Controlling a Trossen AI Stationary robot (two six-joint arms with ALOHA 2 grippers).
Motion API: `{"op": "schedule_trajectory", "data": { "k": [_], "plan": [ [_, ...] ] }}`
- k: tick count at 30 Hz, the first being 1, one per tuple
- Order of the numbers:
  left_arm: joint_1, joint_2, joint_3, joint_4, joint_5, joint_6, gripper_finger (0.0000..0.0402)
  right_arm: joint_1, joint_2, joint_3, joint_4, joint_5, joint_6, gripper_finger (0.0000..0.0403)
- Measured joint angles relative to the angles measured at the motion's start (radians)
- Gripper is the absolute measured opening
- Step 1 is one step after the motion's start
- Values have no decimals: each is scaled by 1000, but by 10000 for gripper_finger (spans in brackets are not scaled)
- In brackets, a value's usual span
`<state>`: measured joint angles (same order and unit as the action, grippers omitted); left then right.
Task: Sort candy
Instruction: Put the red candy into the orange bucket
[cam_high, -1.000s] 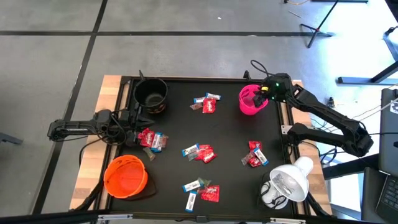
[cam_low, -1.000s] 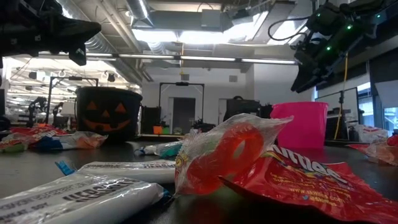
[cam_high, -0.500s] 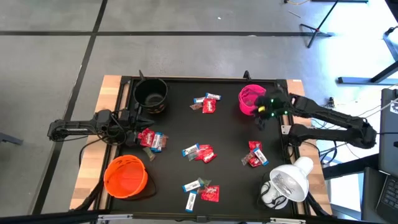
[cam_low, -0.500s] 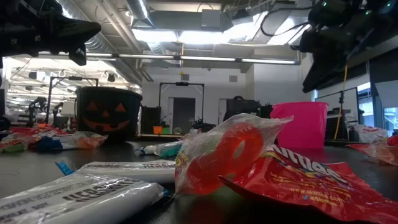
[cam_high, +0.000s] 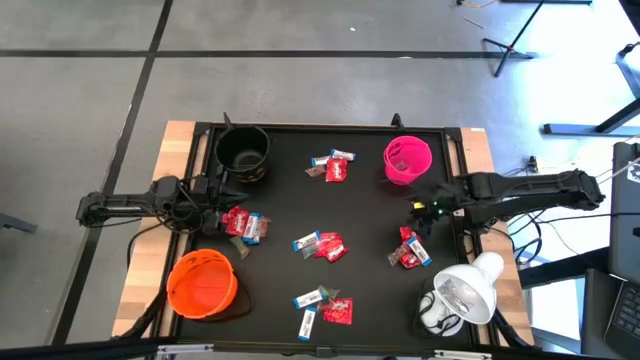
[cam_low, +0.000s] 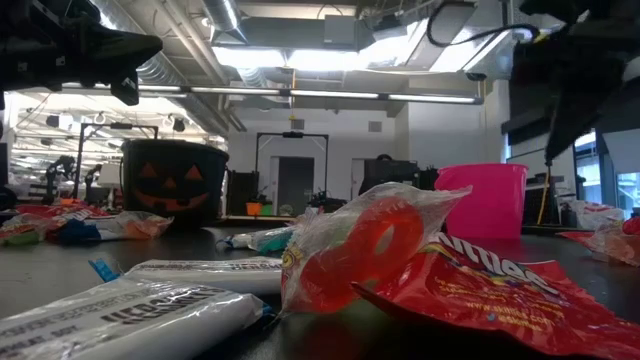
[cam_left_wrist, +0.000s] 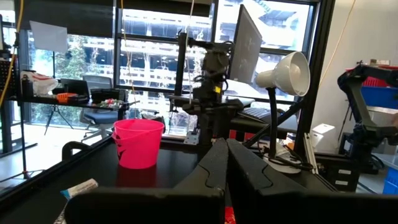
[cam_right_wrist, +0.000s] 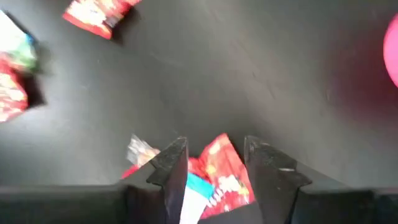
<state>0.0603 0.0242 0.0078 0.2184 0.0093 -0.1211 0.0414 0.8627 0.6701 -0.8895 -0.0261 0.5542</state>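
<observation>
Item: right gripper (cam_high: 420, 207). A second ago you had it over the pink bowl (cam_high: 407, 160) at the far right; it has since swung nearer and now hangs above the mat between that bowl and the right-hand candy cluster (cam_high: 410, 248). Its fingers (cam_right_wrist: 170, 163) stand apart with nothing between them; the wrist view shows a red wrapper (cam_right_wrist: 221, 172) and a blue-and-white one directly below.

Reading: a drop-off looks finished, and you appear lined up for the next pick.

Item: left gripper (cam_high: 222, 192). Closed, parked at the left edge beside the black bowl (cam_high: 243, 152), just by the left candy pile (cam_high: 243, 225).

Item: remaining candy. Clusters at far centre (cam_high: 333, 166), mid-mat (cam_high: 321, 245) and near centre (cam_high: 324, 305); orange bowl (cam_high: 202, 284) near left. Most sorting remains.
</observation>
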Motion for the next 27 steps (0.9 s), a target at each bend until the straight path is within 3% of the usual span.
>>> {"op": "schedule_trajectory", "data": {
  "k": [6,15,27],
  "plan": [
    [0,0,0,0,0,0,0,58,129,0,-64,19,70,154],
    [0,0,0,0,0,0,0,106,342,0,-22,15,77,154],
    [0,0,0,0,-1,0,0,103,370,-140,142,-8,127,154]
  ]
}}
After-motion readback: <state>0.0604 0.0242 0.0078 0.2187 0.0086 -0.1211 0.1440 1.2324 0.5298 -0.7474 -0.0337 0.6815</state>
